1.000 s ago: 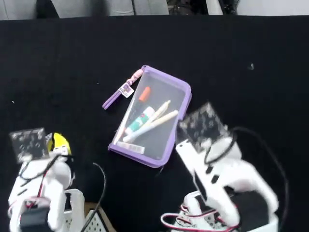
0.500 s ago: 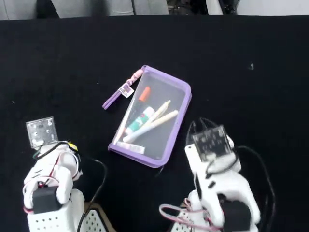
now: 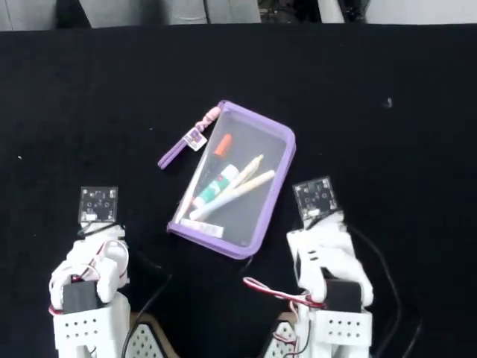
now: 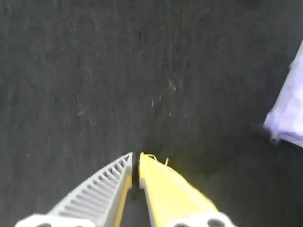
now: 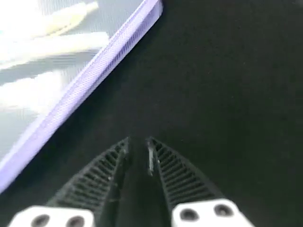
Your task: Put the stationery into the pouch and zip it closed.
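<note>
The purple pouch [image 3: 235, 179] with a clear front lies flat in the middle of the black table. Inside it I see pens, a pencil and a glue stick [image 3: 223, 183]. Its zip pull with a pink charm and purple strap [image 3: 190, 138] sits at the far left corner. My left gripper [image 4: 137, 158], white and yellow, is shut and empty low over bare cloth, with a pouch corner [image 4: 289, 118] off to one side. My right gripper [image 5: 138, 144], black, is shut and empty just off the pouch's long purple edge [image 5: 94, 71]. Both arms are folded back at the near edge.
The left arm [image 3: 88, 261] and right arm [image 3: 324, 257] sit on their white bases at the table's near side, one on either side of the pouch. Black cloth [image 3: 373, 97] covers the table all round the pouch.
Both arms have drawn back toward their bases and folded down. The right arm pulled away from the pouch's near right edge. The pouch has not moved.
</note>
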Controlling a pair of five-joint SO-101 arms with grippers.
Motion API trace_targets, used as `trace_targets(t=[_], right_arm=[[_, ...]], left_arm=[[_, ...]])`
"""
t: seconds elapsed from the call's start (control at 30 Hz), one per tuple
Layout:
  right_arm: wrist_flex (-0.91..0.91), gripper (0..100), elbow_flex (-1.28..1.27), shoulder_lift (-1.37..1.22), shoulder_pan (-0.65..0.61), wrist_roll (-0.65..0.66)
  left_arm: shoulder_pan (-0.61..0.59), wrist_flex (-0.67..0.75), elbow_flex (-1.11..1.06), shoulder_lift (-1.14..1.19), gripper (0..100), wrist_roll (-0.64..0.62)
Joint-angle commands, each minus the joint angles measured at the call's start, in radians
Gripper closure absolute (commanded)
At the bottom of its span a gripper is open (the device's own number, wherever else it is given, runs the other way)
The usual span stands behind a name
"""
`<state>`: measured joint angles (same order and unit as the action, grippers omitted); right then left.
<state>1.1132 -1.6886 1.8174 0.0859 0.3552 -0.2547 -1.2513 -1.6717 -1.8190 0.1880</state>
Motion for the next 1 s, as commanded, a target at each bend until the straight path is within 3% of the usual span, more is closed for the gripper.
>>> trace_targets(t=[0.0,0.97], right_arm=[[0.095,93.9,0.002,0.025,0.009,0.000],[0.167,94.1,0.002,0.025,0.012,0.002]], left_arm=[[-0.001,0.011,-0.025,-0.006,97,-0.018],[-0.008,0.011,-0.025,-0.005,97,-0.060]])
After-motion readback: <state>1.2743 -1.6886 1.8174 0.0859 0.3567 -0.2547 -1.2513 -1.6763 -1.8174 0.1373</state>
